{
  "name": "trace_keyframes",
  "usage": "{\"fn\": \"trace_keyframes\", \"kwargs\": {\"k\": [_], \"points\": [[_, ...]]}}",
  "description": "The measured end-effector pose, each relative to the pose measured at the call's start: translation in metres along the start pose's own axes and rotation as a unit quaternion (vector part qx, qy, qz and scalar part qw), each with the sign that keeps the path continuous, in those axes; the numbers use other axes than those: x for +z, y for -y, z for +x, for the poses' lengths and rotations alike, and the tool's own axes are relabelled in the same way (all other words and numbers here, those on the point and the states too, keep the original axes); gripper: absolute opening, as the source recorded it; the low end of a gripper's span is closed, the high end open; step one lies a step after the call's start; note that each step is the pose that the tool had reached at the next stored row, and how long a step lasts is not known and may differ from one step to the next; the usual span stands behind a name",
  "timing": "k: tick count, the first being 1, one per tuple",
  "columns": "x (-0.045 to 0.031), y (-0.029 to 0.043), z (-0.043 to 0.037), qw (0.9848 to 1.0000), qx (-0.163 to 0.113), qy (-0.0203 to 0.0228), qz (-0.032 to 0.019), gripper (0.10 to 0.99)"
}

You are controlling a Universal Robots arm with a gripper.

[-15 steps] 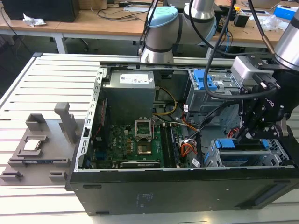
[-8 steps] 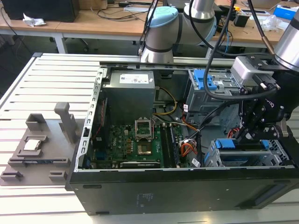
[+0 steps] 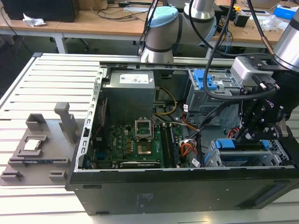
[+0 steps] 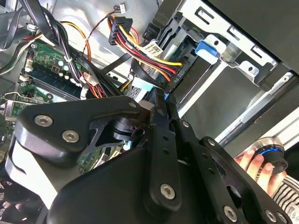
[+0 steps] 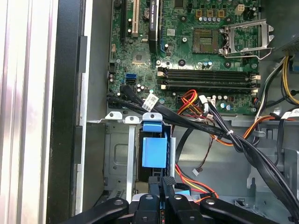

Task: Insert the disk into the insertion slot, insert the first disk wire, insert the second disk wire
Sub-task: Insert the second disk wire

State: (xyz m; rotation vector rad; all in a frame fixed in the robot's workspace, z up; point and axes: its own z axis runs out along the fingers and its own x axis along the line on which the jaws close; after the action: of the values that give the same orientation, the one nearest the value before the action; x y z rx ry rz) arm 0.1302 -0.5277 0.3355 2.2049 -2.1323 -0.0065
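The disk [image 3: 229, 143], framed by its bright blue carrier, lies inside the insertion slot [image 3: 212, 158], a low silvery bay at the near corner of the open computer case on the exterior view's right. My black gripper [image 3: 244, 136] hangs just above the disk's carrier. In the first wrist view the blue carrier tab [image 5: 154, 151] sits in the bay [image 5: 117, 158] right in front of my gripper [image 5: 162, 183], whose fingers are pressed together. A light-blue flat cable [image 4: 140, 84] runs beside the fingers [image 4: 159, 121]. A black connector on red, yellow and black wires [image 4: 119, 25] hangs free beyond them.
A bundle of black cables [image 5: 196, 123] crosses between the bay and the motherboard [image 5: 205, 51]. A taller grey cage with a blue latch [image 3: 205, 81] stands behind the bay. The power supply [image 3: 128, 93] fills the far left corner. A person's hand [image 4: 254, 163] shows outside the case.
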Motion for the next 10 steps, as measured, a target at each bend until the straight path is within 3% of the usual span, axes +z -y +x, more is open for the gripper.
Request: {"fn": "trace_keyframes", "kwargs": {"k": [4, 7, 10], "points": [[0.0002, 0.0001, 0.0, 1.0, 0.0, 0.0001, 0.0001, 0.149], [0.0003, 0.0001, -0.0001, 1.0, 0.0, 0.0004, 0.0001, 0.282], [-0.0102, -0.0005, 0.0004, 1.0, 0.0, 0.0002, 0.0, 0.282]]}}
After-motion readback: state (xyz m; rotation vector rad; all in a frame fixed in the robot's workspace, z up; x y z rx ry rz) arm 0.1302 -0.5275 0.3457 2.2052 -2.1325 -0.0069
